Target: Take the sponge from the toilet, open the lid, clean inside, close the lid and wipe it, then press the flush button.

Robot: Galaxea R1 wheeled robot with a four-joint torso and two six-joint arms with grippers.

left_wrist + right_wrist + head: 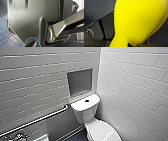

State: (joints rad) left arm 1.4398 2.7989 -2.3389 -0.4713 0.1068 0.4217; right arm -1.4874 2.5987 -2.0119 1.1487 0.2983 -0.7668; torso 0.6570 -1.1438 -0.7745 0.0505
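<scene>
Evidently my right tool (126,44) is clenched on the sponge (137,18), carried above the floor (95,8), ready for cleaning, I judge. The toilet (86,110) sits in a corner, lid (103,133) down, button (87,100) mid-tank. A wall (135,84) crowds one side and a rail (37,119) the other, so the front looks freest.

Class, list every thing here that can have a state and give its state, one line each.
lid, shut, lying flat on the toilet.
flush button, untouched on the tank top.
sponge, close by the right wrist camera, above the floor tiles; grip unclear.
</scene>
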